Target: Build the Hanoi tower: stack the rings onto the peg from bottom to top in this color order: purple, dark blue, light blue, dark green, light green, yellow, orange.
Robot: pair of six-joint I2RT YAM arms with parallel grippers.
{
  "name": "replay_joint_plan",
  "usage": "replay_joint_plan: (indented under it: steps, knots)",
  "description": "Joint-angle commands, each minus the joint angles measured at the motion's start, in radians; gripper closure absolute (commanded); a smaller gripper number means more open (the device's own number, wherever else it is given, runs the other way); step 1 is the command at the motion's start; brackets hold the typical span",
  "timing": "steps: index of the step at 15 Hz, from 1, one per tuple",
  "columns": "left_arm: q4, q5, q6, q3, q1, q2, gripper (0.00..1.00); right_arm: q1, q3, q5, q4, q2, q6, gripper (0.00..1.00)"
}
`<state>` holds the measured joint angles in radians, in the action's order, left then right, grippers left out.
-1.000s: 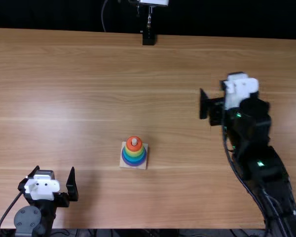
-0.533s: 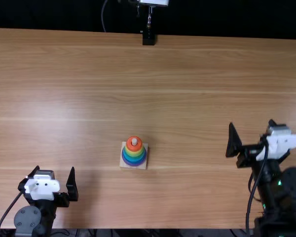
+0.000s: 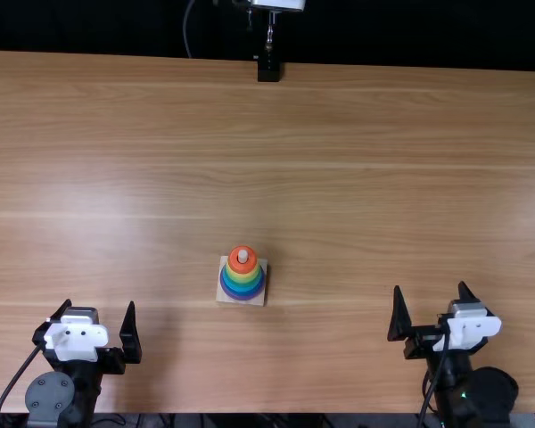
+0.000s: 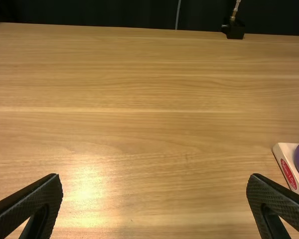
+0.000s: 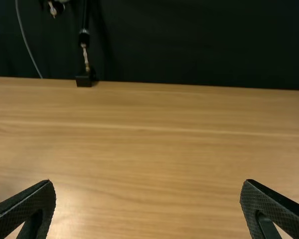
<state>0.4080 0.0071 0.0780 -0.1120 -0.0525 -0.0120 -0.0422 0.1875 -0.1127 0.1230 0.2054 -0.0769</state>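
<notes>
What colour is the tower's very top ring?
The top ring is orange, clearest in the top view.

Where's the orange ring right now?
In the top view, the orange ring sits around the peg atop the ring stack, left of the middle and between the left gripper and the right gripper.

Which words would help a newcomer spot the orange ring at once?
On the wooden table, a ring stack stands on a pale square base between the left tool and the right tool. The orange ring tops it, the peg's tip showing through, narrower than the yellow ring beneath.
</notes>
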Motion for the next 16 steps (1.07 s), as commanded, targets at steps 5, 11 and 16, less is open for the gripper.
replay_joint_plan:
  steps: [5, 11, 16]
  knots:
    - [0.078, -0.002, -0.014, 0.112, -0.006, 0.012, 0.0, -0.016, -0.154, 0.011, 0.001, -0.158, 0.005, 0.0]
    - [0.078, -0.002, -0.014, 0.112, -0.006, 0.012, 0.0, -0.025, -0.172, 0.006, 0.145, -0.205, 0.007, 0.0]
    - [0.078, -0.002, -0.014, 0.112, -0.006, 0.012, 0.0, -0.035, -0.174, 0.006, 0.235, -0.205, 0.005, 0.0]
